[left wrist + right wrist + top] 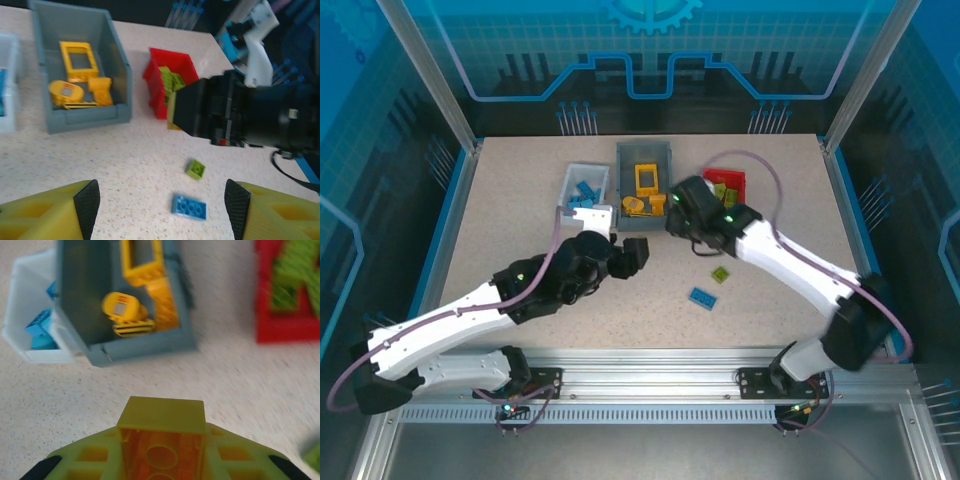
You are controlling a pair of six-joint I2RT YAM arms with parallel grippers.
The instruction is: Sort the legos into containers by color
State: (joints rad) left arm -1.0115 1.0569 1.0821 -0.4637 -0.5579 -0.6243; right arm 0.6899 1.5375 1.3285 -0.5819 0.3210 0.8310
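One orange brick (162, 452) is pinched by the right gripper (675, 210) just short of the grey bin (150, 349) at the far edge of the table (520, 220), so it could be dropped outside if released early; the left gripper (161, 202) is held spread.

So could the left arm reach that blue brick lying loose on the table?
Probably yes. The left gripper is open, and the blue brick lies on the table just ahead of it with nothing between.
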